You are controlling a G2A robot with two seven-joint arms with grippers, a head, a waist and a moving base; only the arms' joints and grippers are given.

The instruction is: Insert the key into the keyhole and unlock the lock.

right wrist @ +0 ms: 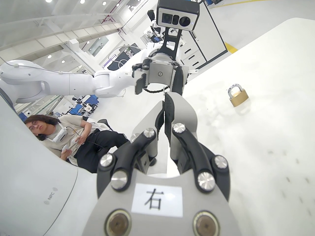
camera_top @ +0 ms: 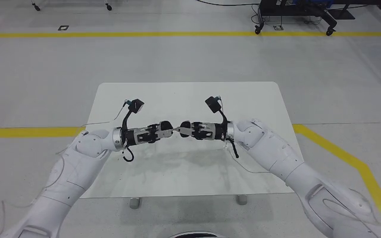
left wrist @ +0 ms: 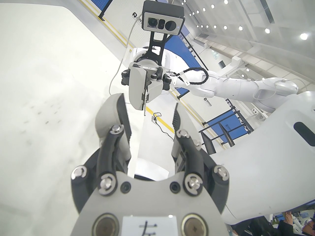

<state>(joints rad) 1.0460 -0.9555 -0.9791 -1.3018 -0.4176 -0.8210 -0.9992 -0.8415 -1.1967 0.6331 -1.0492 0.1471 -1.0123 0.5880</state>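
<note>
Right gripper (right wrist: 164, 100), fingers pressed together on a thin toothed metal strip that we take for the key (left wrist: 145, 100), faces the left gripper (right wrist: 158, 87), which is spread and empty. The padlock (right wrist: 238, 96), shackle closed, rests on the table (right wrist: 270, 74), below and to one side of both. We judge that the free left gripper must fetch it. Bare tabletop surrounds it.

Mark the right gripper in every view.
Top view: right gripper over the white table, facing the left gripper.
Left wrist view: right gripper beyond the open jaws, shut on the key.
Right wrist view: right gripper nearest, jaws together.
Shared landmark: the white table.
</note>
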